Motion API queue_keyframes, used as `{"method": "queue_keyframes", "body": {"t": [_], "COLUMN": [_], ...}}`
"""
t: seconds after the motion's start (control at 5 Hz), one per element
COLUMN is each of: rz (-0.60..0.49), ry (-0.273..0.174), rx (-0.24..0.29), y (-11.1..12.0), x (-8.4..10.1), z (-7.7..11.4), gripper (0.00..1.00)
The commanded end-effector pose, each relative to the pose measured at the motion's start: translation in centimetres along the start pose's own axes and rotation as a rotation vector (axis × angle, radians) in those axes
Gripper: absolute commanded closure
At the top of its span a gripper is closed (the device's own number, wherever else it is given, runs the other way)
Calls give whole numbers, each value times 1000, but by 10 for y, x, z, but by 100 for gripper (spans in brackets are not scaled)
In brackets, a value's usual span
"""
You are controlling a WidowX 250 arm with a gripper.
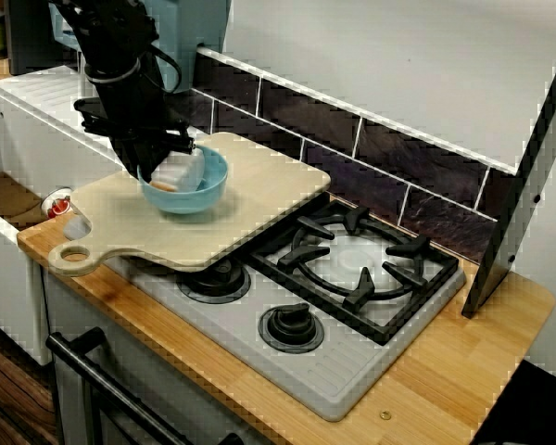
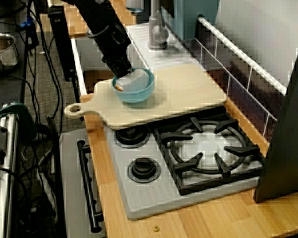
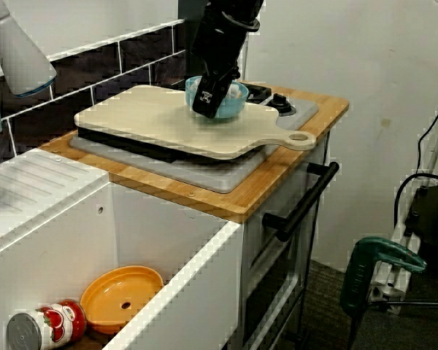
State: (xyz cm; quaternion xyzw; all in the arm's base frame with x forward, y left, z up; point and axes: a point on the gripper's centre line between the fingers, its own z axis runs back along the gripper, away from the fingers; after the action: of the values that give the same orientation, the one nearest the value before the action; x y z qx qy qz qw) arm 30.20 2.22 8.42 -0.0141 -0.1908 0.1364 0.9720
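The black gripper (image 1: 157, 167) reached down into a light blue bowl (image 1: 199, 193) in the upper left of the view from the front of the stove. Its fingers came down at the rim, right against a white lump (image 1: 183, 171) that lay in the bowl. A small orange piece (image 1: 164, 185) sat just beside the lump, near the bowl's left wall. Whether the fingers were clenched or loose could not be told, as the arm's dark body hid the tips in all three views.

The bowl was slightly tilted over a pale wooden cutting board (image 1: 259, 195), toward the board's handle end. The board rested across the left part of a grey stove (image 1: 352, 371) and covered the burner there. Its handle, with a round hole, stuck out over the edge of the wooden counter (image 1: 463, 371). To the right of the board, the black grate (image 1: 352, 260) lay uncovered, and two dark knobs (image 1: 292, 326) sat along the front of the stove.

In the view from the sink side, the gripper (image 3: 208, 98) and bowl (image 3: 233, 102) appeared at the top centre. In the lower left of that view, an orange plate (image 3: 120, 295) and a can (image 3: 47, 327) with a tomato label lay in the white sink (image 3: 168, 306). A black oven handle (image 3: 299, 204) ran below the counter.
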Motion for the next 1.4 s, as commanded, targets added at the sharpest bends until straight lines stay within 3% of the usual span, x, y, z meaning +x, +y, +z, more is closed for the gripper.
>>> {"method": "queue_keyframes", "body": {"t": [0.0,0.2,0.6,1.2], "rz": [-28,-27,-48,-45], "ry": [0,27,33,21], "rx": [14,12,3,-50], "y": [1,3,4,6], "x": [11,16,19,36], "z": [4,4,7,34], "gripper": [100,0,0,0]}}
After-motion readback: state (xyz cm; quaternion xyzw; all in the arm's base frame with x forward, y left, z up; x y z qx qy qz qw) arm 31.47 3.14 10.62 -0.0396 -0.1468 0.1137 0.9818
